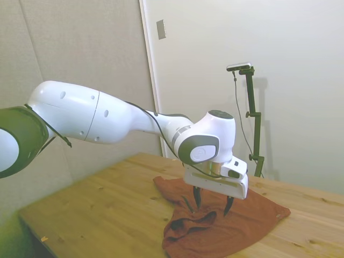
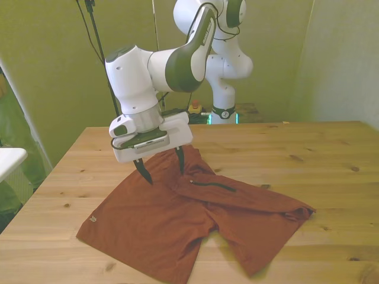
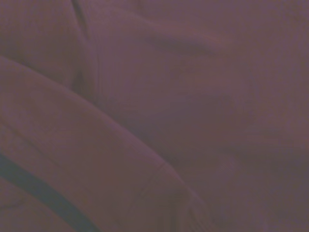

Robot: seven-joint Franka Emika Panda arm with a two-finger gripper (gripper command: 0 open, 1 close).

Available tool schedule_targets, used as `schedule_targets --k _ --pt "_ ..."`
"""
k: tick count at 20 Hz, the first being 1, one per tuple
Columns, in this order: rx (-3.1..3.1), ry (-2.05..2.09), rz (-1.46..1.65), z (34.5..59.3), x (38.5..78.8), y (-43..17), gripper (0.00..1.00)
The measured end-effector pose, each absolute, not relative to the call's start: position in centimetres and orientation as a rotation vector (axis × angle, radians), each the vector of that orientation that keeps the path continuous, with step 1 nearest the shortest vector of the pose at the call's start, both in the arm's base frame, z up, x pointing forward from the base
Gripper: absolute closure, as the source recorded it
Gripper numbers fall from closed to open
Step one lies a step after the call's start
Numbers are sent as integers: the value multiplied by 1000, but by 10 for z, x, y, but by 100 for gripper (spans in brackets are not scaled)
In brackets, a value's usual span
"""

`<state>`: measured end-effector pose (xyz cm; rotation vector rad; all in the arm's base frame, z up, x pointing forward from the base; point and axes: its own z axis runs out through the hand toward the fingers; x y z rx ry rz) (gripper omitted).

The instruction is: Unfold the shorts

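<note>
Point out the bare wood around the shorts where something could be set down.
Bare wooden table runs along the front view's right, beyond the rust-red fabric shorts. Crowded where the open hand hangs over the shorts.

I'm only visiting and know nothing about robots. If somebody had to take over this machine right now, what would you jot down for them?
Gripper: open, fingers spread, empty, tips down at the shorts' far edge, near the zipper.
Shorts: rust-red, on the wooden table, mostly spread out; both legs point toward the near edge.
Done: most of the fabric lies open.
Left: a fold still runs from the zipper toward the front view's right, and that leg looks bunched; it probably needs pulling flat.
</note>
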<state>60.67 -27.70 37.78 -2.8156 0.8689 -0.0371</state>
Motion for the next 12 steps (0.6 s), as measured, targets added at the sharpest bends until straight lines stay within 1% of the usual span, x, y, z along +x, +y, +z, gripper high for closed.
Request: schedule_targets --k 1,6,12 --pt "-2816 865 -32 376 608 -275 100" --pt "-2814 864 -8 366 608 -274 100" --pt "-2817 859 8 361 607 -271 100"
